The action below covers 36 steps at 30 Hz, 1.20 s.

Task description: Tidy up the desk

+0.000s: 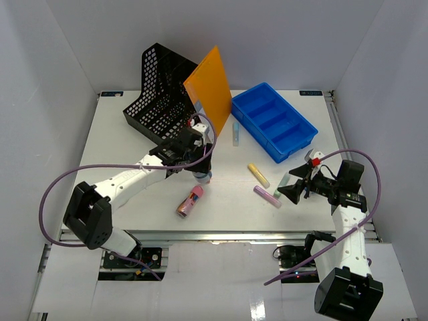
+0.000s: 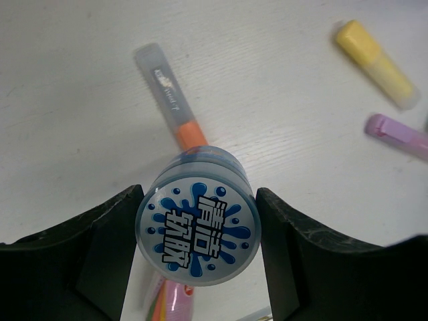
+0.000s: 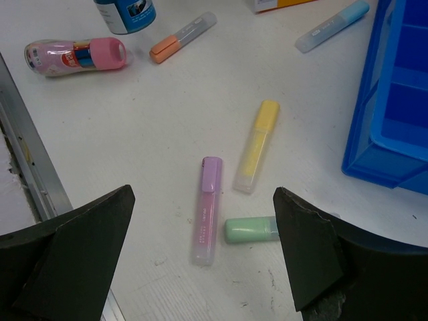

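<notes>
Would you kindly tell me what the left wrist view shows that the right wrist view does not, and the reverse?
Only the left wrist view: the printed lid of the round tub, gripped by the left gripper. Only the right wrist view: the green highlighter, light blue highlighter, blue tray and the open right gripper. Both: the tub itself, the orange highlighter, yellow highlighter, purple highlighter, pink bottle and white desk.

Plain white walls on three sides; even light.
</notes>
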Available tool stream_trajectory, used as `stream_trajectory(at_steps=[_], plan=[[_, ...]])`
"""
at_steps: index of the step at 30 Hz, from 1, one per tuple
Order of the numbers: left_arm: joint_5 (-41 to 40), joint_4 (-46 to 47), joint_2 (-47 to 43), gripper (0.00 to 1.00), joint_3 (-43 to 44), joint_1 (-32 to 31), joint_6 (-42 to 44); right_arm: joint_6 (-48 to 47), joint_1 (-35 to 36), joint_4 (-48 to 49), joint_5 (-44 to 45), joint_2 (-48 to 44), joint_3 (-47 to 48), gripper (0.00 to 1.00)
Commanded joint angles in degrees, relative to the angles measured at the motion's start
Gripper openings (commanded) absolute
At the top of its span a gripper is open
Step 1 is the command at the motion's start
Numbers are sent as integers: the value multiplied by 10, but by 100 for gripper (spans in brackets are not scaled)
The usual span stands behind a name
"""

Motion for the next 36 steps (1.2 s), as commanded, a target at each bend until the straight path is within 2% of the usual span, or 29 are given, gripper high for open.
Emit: stream_trajectory(at_steps=[1, 4, 5, 10, 12, 13, 18, 23, 25, 28, 32, 36], plan=[[133, 24, -26, 0, 63, 1, -31, -4, 17, -7, -18, 12, 28, 93], [201, 44, -1, 0, 83, 1, -55, 5, 50, 5, 11, 18, 52, 94], [222, 52, 10, 0, 89, 1, -64, 10, 68, 18, 45, 20, 60, 94], [333, 104, 79, 0, 137, 1, -121, 89, 237, 100, 239, 25, 92, 90], [355, 119, 96, 0, 151, 1, -134, 111, 270, 118, 268, 40, 108, 90], [366, 127, 105, 0, 159, 1, -141, 122, 286, 126, 281, 48, 117, 90], [408, 160, 137, 0, 183, 1, -186, 179, 294, 124, 223, 98, 187, 90], [382, 193, 142, 0, 179, 1, -218, 348, 294, 171, 199, 107, 195, 90], [350, 215, 136, 0, 166, 1, -243, 405, 294, 187, 226, 95, 186, 90], [314, 298, 116, 0, 121, 1, -311, 478, 294, 174, 303, 92, 195, 90], [272, 376, 109, 0, 94, -2, -385, 524, 294, 166, 371, 96, 206, 90], [221, 389, 104, 0, 101, -13, -418, 547, 294, 164, 397, 99, 205, 90]])
